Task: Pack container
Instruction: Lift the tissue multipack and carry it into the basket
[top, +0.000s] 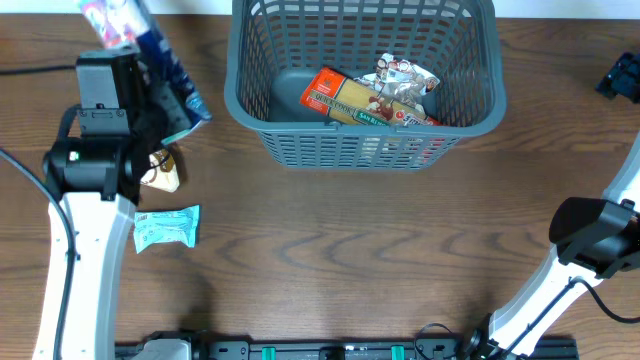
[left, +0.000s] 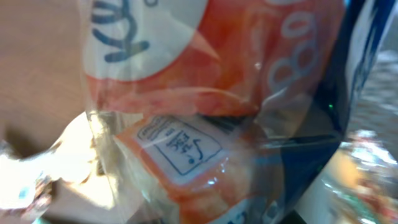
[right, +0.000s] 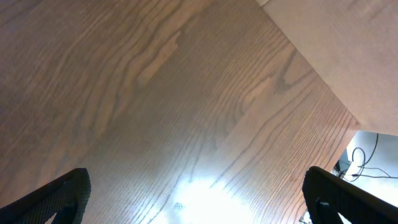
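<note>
At the table's left, the left gripper (top: 158, 95) pinches a blue-and-white bag (top: 150, 50) clear of the wood, its long axis slanted. A pale blue packet (top: 167, 227) lies nearer the robot. The container (top: 340, 148) stands near, to this gripper's right, with an orange packet (top: 345, 100) inside. Far right, the right gripper (right: 196, 186) hangs spread over the table, so the left arm looks nearer.

Left pincer (top: 150, 88) clamped, right pincer (right: 199, 202) spread wide.
The left arm (top: 75, 220) rises along the table's (top: 330, 250) left edge, black wrist aimed toward the far edge, pincer gripping a snack packet (top: 150, 45). The right arm (top: 590, 235) bends at the near right corner, its fingers (right: 56, 196) wide apart, facing down at the table.
</note>
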